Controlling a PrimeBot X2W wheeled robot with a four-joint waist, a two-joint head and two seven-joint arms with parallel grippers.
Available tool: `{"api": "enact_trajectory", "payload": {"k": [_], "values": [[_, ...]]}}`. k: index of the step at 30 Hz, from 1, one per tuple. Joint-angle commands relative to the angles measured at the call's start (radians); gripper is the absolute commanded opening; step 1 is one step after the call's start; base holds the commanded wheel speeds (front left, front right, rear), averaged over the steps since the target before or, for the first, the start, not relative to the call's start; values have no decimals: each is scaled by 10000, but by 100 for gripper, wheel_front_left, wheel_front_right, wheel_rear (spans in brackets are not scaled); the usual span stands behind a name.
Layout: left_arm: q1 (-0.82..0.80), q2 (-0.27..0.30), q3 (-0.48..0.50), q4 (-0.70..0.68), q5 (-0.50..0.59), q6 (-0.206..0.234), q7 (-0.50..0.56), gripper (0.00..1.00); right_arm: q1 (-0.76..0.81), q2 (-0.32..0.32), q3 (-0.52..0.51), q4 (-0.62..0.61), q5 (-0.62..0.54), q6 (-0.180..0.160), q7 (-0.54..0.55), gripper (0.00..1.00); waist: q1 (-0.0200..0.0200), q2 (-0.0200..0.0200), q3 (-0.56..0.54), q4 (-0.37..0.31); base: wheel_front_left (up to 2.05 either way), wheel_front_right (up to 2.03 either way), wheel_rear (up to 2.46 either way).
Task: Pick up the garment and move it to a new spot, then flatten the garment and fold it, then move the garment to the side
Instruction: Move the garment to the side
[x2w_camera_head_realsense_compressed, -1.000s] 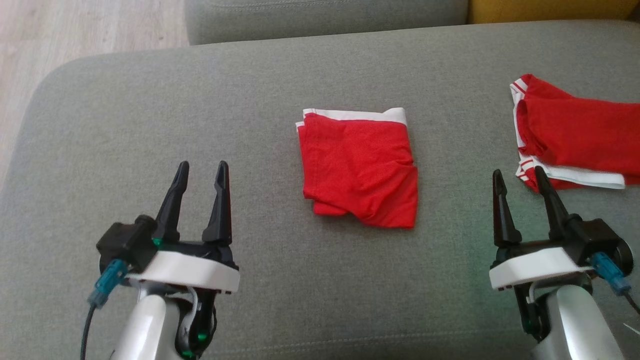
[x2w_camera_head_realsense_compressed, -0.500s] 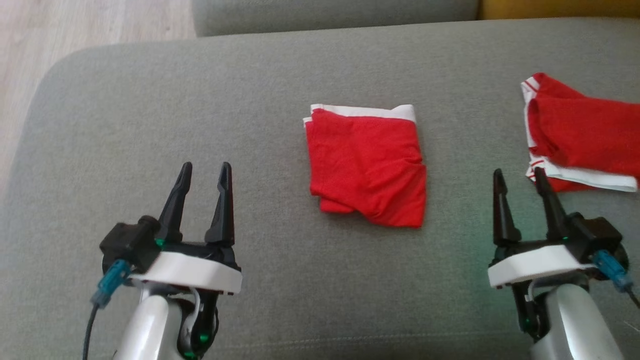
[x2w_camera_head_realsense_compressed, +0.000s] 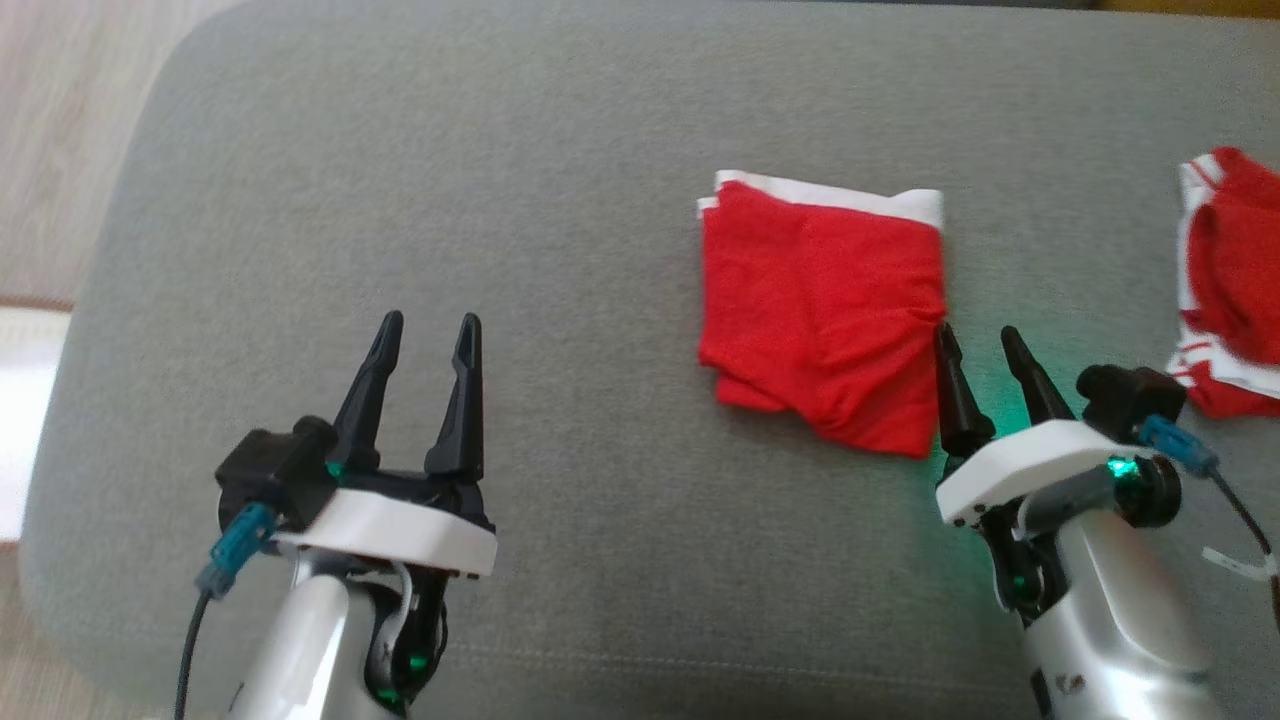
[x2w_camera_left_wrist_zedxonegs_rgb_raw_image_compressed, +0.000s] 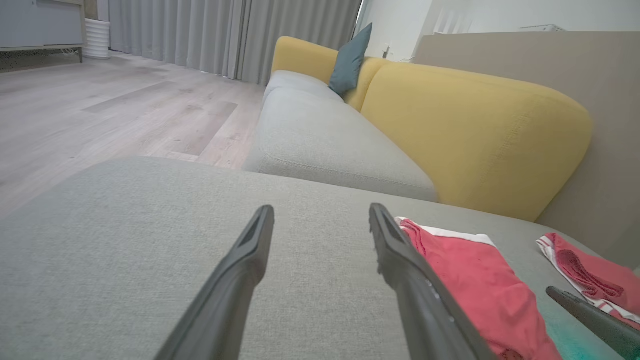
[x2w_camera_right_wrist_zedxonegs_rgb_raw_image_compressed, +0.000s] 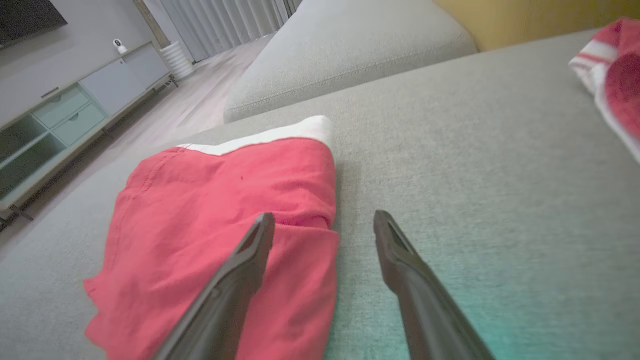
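- My right end effector (x2w_camera_head_realsense_compressed: 975, 337), fingers apart, had swung in to straddle the right edge of the folded red shorts (x2w_camera_head_realsense_compressed: 820, 310).
- My left end effector (x2w_camera_head_realsense_compressed: 431, 322) stayed spread, empty.
- The shorts lay mid grey sofa cushion (x2w_camera_head_realsense_compressed: 500, 150); I judged only moving them aside remained.

Left fingers (x2w_camera_head_realsense_compressed: 458, 400) spread apart, right fingers (x2w_camera_head_realsense_compressed: 955, 390) spread apart, both empty

no readable text, labels, brands or numbers anywhere in these views.
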Motion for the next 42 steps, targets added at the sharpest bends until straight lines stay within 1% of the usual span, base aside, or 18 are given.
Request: {"api": "enact_trajectory", "payload": {"k": [1,3,7,10,12,14,16,18,19,20,23,27,30,33,34,36,39,42], "values": [[-504,72,233,-305,-47,-28,-51,100,-508,-8,254,9,420,65,81,100,0,0,222,287,0,0,0],[-552,72,212,-297,-72,-33,-51,100,-792,-8,240,444,640,65,163,100,0,0,333,445,0,0,0],[-627,72,178,-293,-108,-30,-51,100,-1308,-8,238,1246,601,65,228,100,0,0,504,699,0,0,0],[-660,72,169,-292,-131,-17,-51,100,-1513,-8,267,1590,674,65,266,100,0,0,568,781,0,0,0],[-690,72,168,-288,-152,-14,-51,100,-1690,-8,353,1907,1071,65,353,100,0,0,614,833,0,0,0],[-705,72,179,-292,-160,-4,-51,100,-1858,-8,567,2171,1203,65,364,100,0,0,663,845,0,0,0],[-724,72,198,-302,-155,6,-51,100,-2019,-8,778,2431,1130,65,343,100,0,0,715,826,0,0,0],[-748,72,224,-314,-141,7,-51,100,-2176,-8,979,2671,793,65,265,100,0,0,761,778,0,0,0],[-765,72,240,-320,-130,5,-51,100,-2251,-8,1053,2774,650,65,221,40,0,0,782,741,0,0,0],[-783,72,254,-322,-119,-2,-51,100,-2324,-8,1125,2863,492,65,158,0,0,0,796,697,0,0,0],[-816,72,304,-315,-69,-38,-51,100,-2554,-9,1210,3093,-293,65,-177,0,0,0,816,508,0,0,0],[-852,72,384,-289,-3,-74,-51,100,-2758,-135,988,3223,-1663,65,-697,0,0,0,748,201,0,0,0],[-852,72,451,-306,19,-93,-51,100,-2827,-393,833,3001,-2617,65,-951,0,0,0,675,-108,0,0,0],[-856,72,495,-334,35,-116,-51,100,-2828,-686,811,2599,-3322,65,-1053,0,0,0,641,-484,0,0,0],[-873,72,506,-357,55,-129,-51,100,-2830,-952,933,2274,-3652,65,-1039,0,0,0,660,-740,0,0,0],[-897,72,528,-378,78,-143,-51,100,-2836,-1280,1123,1925,-3809,65,-925,0,0,0,702,-1001,0,0,0],[-952,72,553,-403,125,-176,-51,100,-2867,-1947,1507,1316,-3809,65,-652,0,0,0,830,-1354,0,0,0],[-1026,72,584,-428,199,-223,-51,100,-2922,-2833,1882,667,-3634,65,-246,0,0,0,1036,-1686,0,0,0]]}}
